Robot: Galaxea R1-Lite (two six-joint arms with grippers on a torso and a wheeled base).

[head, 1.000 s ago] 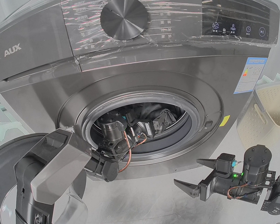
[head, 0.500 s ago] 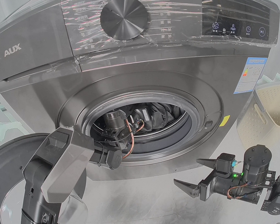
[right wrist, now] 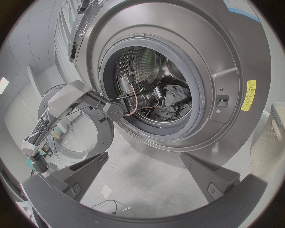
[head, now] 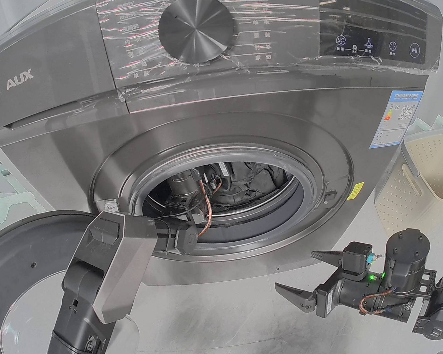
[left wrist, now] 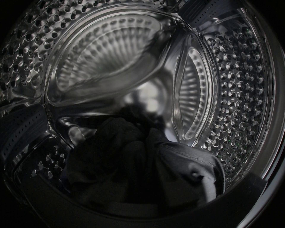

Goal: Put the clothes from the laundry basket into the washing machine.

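Observation:
The washing machine (head: 214,127) stands with its round opening facing me. Dark clothes (head: 251,178) lie heaped low in the steel drum (left wrist: 237,89), seen up close as a dark bundle (left wrist: 142,160) in the left wrist view. My left arm (head: 185,190) reaches through the opening, and its wrist (right wrist: 139,99) sits inside the drum right beside the clothes (right wrist: 173,101). My right gripper (head: 295,271) hangs open and holds nothing, low in front of the machine and below the opening. The cream laundry basket (head: 437,166) leans at the right; its visible inside holds no clothes.
The machine's door (head: 11,302) is swung open at the left, close behind my left elbow. Grey floor (head: 226,326) lies in front of the machine. The rubber door seal (right wrist: 193,89) rings the opening around my left arm.
My left arm has pushed farther into the drum, its elbow swinging in toward the opening, and the dark clothes have shifted deeper. The right arm has not moved.

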